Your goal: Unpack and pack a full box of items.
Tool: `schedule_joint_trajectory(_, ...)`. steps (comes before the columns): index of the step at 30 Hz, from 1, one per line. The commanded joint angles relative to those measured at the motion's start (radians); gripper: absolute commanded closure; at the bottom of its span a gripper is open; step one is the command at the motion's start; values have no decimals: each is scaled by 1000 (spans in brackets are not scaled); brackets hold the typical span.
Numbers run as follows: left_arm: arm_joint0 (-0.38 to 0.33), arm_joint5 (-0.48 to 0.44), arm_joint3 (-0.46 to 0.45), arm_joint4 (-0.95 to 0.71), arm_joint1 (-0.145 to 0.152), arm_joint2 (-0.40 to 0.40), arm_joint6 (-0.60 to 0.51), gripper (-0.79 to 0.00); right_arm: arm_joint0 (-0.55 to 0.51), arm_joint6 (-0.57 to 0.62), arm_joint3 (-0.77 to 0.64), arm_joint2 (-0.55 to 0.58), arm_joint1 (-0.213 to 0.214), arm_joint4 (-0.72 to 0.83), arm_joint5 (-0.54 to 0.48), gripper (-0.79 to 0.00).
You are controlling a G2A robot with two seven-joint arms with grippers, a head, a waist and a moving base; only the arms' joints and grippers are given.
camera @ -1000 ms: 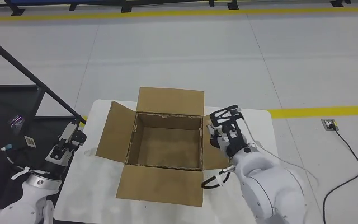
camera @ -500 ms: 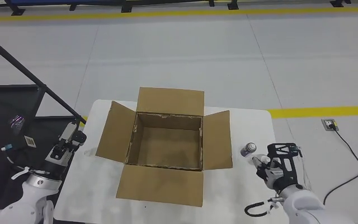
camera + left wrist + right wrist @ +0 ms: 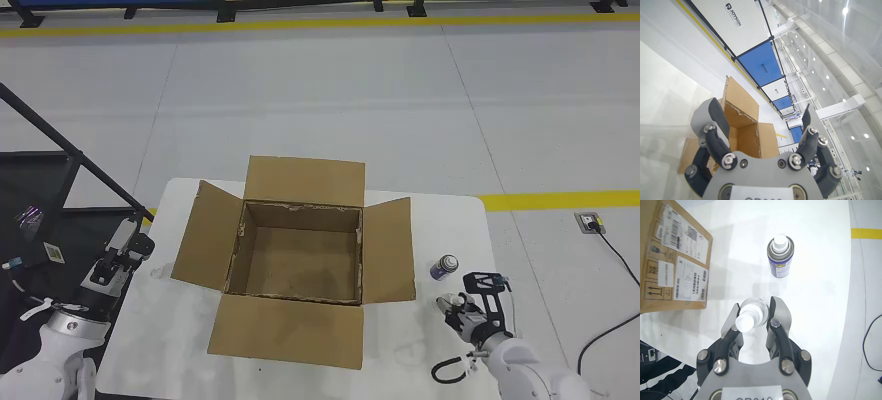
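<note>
Right gripper (image 3: 755, 306) is clamped on a clear pump bottle (image 3: 751, 315). One jaw sits on each side of the round body, just below the white pump head. The bottle's long axis is upright and points back up at the wrist, so the jaws cross it side-on. Cannot tell if its base is touching the table (image 3: 810, 294) or hanging just above.

Blue spray can (image 3: 780, 256) stands upright on the table beyond the fingertips, near the bottle but apart from it, with a clear gap between. The cardboard box (image 3: 300, 215) sits mid-table with all four flaps open and nothing visible inside. Its right side wall, covered in labels, lies on the robot's left of the gripper, near but not touching.

Left gripper (image 3: 761, 111) has its jaws wide apart and holds nothing. It is at the table's left edge, pointing toward the box, which sits between it and the bottle. The right arm is by far the nearer one.

Judgement: this looks like the unpack half, with the bottle being placed beside the can. If so, the next move is a straight set-down, then the jaws open. The bottle needs to stay vertical because it is tall with a narrow base and will tip easily. Risks are the jaws dragging the bottle as they open and drift toward the spray can. The flap only matters if the arm swings back toward the box.
</note>
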Motion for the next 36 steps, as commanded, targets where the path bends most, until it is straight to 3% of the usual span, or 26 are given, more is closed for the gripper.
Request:
schedule_joint_trajectory(1, 0, 0, 0, 0, 0, 0, 0, -785, 21, 3, 39, 3, 3, 12, -10, 0)
schedule_joint_trajectory(8, 0, 0, 0, 0, 0, 0, 0, -785, 53, 8, 106, 14, 14, 27, -20, 0)
schedule_joint_trajectory(9, 0, 0, 0, 0, 0, 0, 0, -785, 55, 11, 107, 12, 15, 27, -18, -28)
schedule_joint_trajectory(12, 0, 0, 0, 0, 0, 0, 0, -785, 56, 14, 106, 6, 18, 26, -12, -268)
schedule_joint_trajectory(17, 0, 0, 0, 0, 0, 0, 0, -785, 46, 6, 97, 3, 24, 34, -11, -557)
schedule_joint_trajectory(20, 0, 0, 0, 0, 0, 0, 0, -785, 36, 5, 84, 4, 27, 40, -12, -606)
schedule_joint_trajectory(22, 0, 0, 0, 0, 0, 0, 0, -785, 30, 2, 73, 7, 30, 43, -15, -711)
schedule_joint_trajectory(25, 0, 0, 0, 0, 0, 0, 0, -785, 19, 3, 45, 9, 33, 40, -11, -776)
schedule_joint_trajectory(29, 0, 0, 0, 0, 0, 0, 0, -785, -4, 2, -37, 10, 37, 29, 6, -785)
schedule_joint_trajectory(36, 0, 0, 0, 0, 0, 0, 0, -785, -82, -28, -337, 30, 46, 59, -52, -785)
